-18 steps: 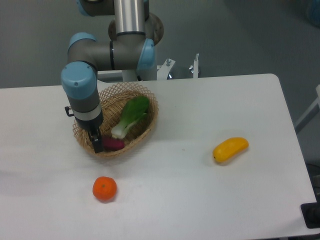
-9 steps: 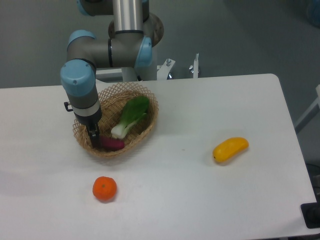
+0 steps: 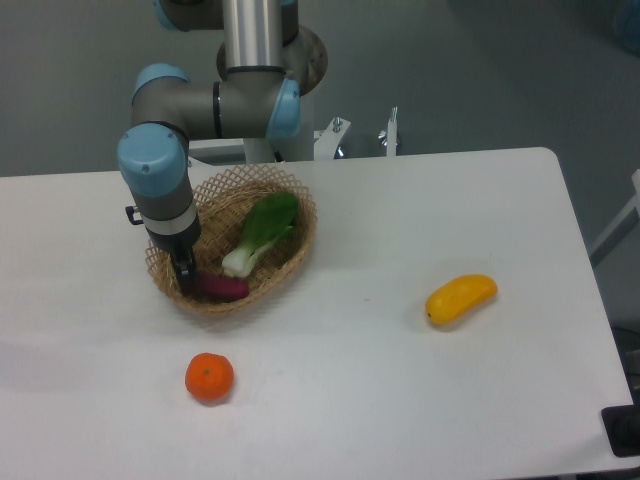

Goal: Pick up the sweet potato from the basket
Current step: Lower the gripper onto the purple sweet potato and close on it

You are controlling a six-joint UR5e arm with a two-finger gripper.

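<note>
The sweet potato point(image 3: 224, 288) is a small reddish-purple tuber lying at the front of the tan wicker basket point(image 3: 298, 245). My gripper point(image 3: 185, 279) reaches down into the basket's front left part, with its dark fingers right at the sweet potato's left end. The wrist hides the gap between the fingers, so their spread and any hold on the tuber do not show. A green-and-white leafy vegetable point(image 3: 262, 232) lies diagonally in the basket behind the sweet potato.
An orange point(image 3: 209, 378) sits on the white table in front of the basket. A yellow oblong fruit point(image 3: 461, 298) lies at the right. The arm's blue-capped joints point(image 3: 155, 160) rise over the basket's left side. The table's right edge is near x 600.
The gripper has shifted slightly left and down inside the basket, uncovering more of the sweet potato's left end. The sweet potato, vegetable, orange and yellow fruit have stayed put.
</note>
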